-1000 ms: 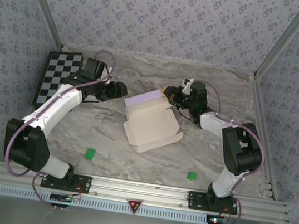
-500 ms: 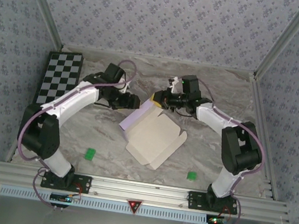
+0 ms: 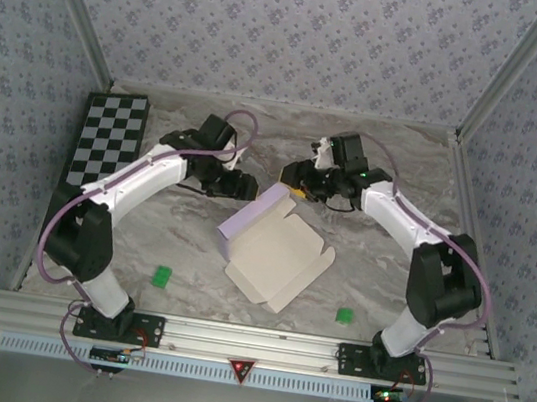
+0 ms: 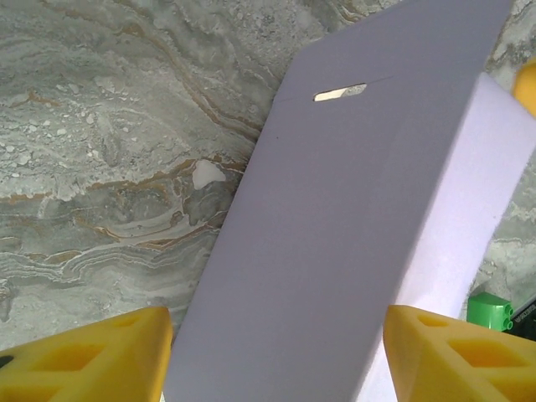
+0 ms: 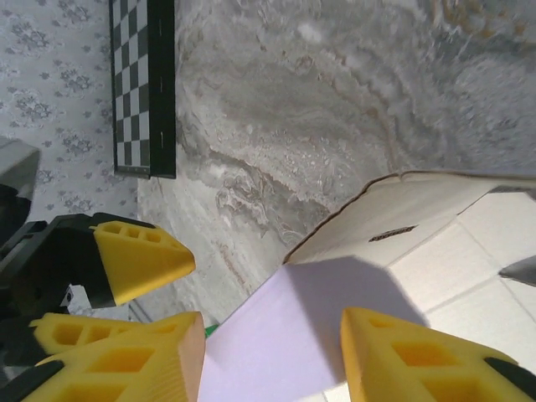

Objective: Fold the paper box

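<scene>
Top external view: thin card paper box (image 3: 276,253), cream inside and lavender outside, lies mid-table between the arms with its far-left lavender wall raised.
Left gripper (image 3: 241,185): fingers spread, with that lavender wall between them; whether they touch it I cannot tell.
Right gripper (image 3: 295,191): fingers apart at the box's far corner, facing the left gripper.
Around: black-and-white checkerboard (image 3: 106,136) far left; small green block (image 3: 162,275) near left; second green block (image 3: 343,315) near right.
Surface: grey marbled table (image 3: 192,240).
Room: pale floral-patterned walls (image 3: 294,33).
</scene>
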`<action>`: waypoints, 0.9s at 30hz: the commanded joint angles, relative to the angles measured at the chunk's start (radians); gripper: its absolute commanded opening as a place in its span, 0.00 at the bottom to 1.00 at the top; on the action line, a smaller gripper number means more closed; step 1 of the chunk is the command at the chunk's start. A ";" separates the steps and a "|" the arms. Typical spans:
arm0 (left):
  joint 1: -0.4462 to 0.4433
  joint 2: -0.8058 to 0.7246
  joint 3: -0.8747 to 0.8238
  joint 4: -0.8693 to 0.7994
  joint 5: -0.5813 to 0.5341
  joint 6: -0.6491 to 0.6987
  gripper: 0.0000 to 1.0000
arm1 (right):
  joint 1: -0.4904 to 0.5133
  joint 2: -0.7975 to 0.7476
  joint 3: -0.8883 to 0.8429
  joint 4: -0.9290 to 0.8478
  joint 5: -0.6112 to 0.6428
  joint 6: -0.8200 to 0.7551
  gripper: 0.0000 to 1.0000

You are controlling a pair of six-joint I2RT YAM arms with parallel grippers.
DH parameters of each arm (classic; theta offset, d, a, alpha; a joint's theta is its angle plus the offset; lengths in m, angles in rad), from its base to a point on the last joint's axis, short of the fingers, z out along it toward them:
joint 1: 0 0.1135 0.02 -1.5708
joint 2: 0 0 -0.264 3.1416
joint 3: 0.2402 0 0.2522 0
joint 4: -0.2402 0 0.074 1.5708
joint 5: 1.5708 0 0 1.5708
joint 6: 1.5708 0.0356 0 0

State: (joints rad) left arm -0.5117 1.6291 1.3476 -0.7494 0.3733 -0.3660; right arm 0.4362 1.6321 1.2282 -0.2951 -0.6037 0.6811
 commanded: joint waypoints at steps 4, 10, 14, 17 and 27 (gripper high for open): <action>-0.065 0.023 0.106 -0.068 -0.033 0.073 0.75 | -0.039 -0.134 -0.094 -0.032 0.150 -0.009 0.49; -0.133 0.107 0.203 -0.146 -0.119 0.132 0.82 | -0.073 -0.210 -0.227 0.051 0.194 0.055 0.49; -0.164 0.153 0.237 -0.170 -0.165 0.165 0.91 | -0.064 -0.211 -0.301 0.137 0.184 0.100 0.49; -0.169 0.178 0.245 -0.177 -0.212 0.161 0.88 | -0.052 -0.196 -0.359 0.238 0.183 0.147 0.49; -0.168 0.173 0.214 -0.156 -0.270 0.154 0.69 | 0.005 -0.033 -0.383 0.445 0.196 0.207 0.48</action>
State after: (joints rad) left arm -0.6807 1.8084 1.5597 -0.8875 0.1287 -0.2203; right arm 0.4374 1.5604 0.8436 0.0677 -0.4309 0.8597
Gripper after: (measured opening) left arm 0.696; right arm 0.478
